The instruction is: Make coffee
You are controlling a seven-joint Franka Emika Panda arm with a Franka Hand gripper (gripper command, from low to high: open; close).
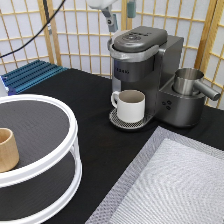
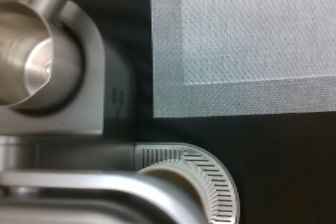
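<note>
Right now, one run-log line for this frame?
gripper: open, empty, above coffee maker | lid: closed | white mug: on drip tray | pod: not visible | wooden cup: on round rack

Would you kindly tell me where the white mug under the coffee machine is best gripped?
Probably by the handle of the white mug, which sticks out toward the exterior view's left, so come from that side. The coffee machine overhangs its rim and blocks a top approach. The pincer hovers above.
</note>
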